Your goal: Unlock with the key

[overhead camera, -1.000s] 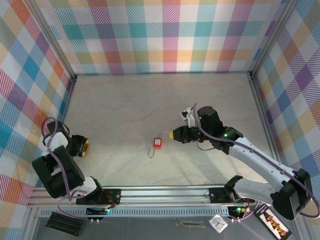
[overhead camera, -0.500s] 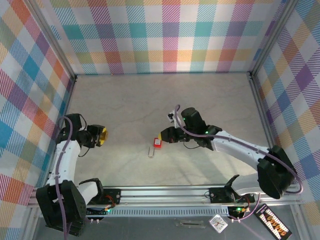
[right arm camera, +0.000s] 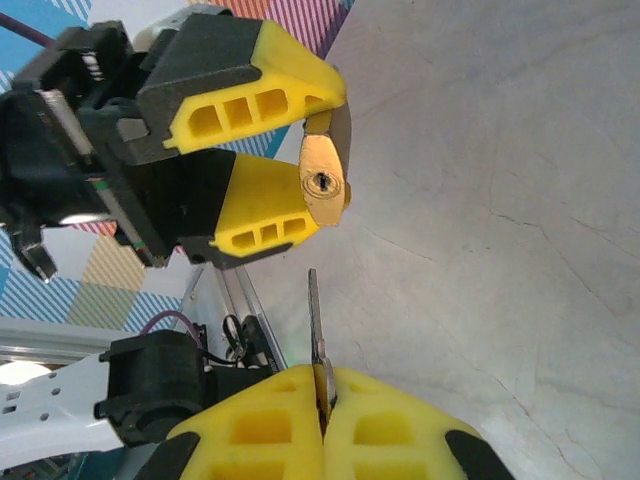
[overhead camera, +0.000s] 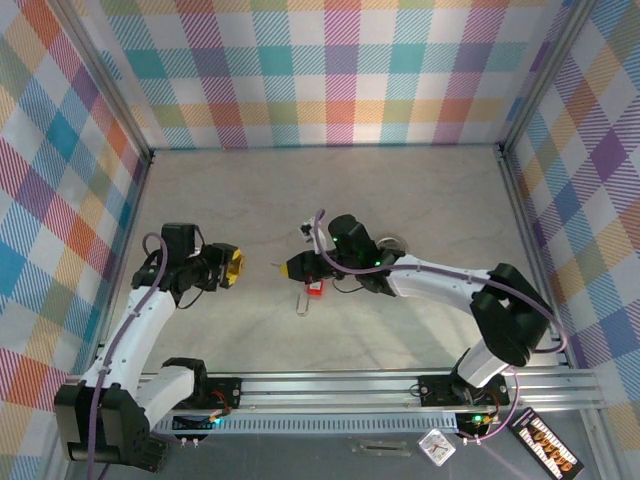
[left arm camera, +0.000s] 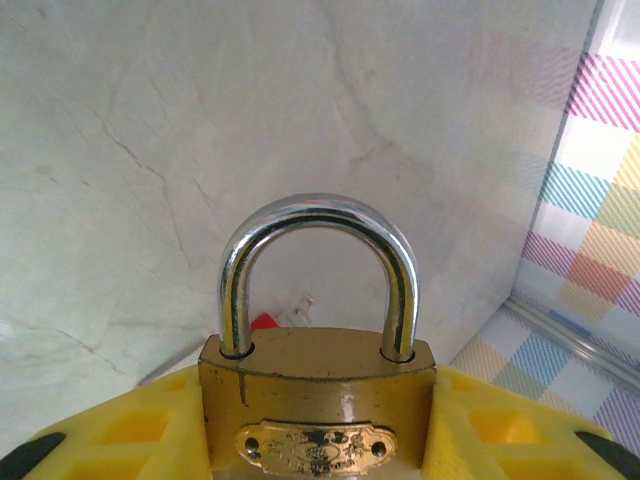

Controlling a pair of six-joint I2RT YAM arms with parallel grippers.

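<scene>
Top external: high at the near edge, looking down over the whole table (overhead camera: 420, 200). Left wrist: very near behind the padlock (left arm camera: 316, 400), facing low across the table. Right wrist: also near, rolled sideways, facing along the key (right arm camera: 314, 320) at the padlock's keyhole end. Shared by both wrist views: the padlock, from opposite ends.
</scene>
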